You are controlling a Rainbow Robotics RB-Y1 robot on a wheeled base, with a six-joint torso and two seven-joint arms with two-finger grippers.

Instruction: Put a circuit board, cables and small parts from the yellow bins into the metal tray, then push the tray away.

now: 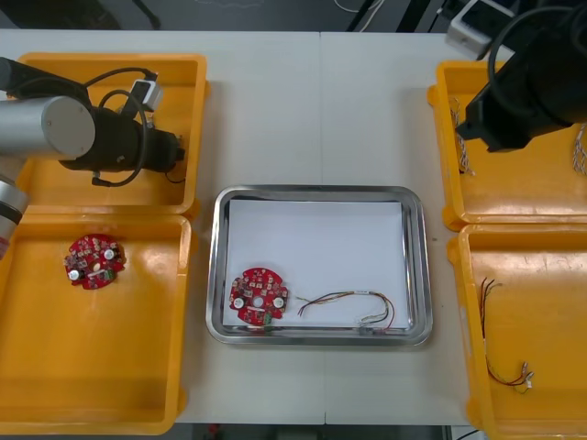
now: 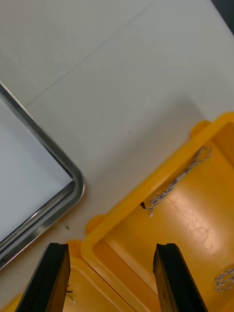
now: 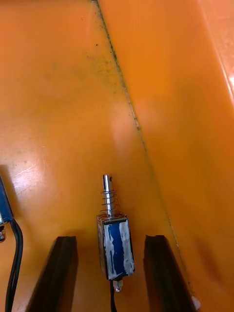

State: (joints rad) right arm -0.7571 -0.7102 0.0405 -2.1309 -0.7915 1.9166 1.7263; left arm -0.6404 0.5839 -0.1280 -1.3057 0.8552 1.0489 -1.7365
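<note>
The left gripper (image 3: pixel 111 241) is down in the far left yellow bin (image 1: pixel 110 60), fingers apart and empty, straddling a small metal part (image 3: pixel 115 246) on the bin floor. It should close squarely on the blue body, not the sprung pin, then lift straight so the black lead trails free. The right gripper (image 2: pixel 111 246) hangs open, empty, over the far right bin (image 1: pixel 523 183).

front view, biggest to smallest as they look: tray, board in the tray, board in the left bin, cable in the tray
1. tray
2. cable: wider span than a board, though thin
3. tray board and bin board: look alike, no ranking
</note>
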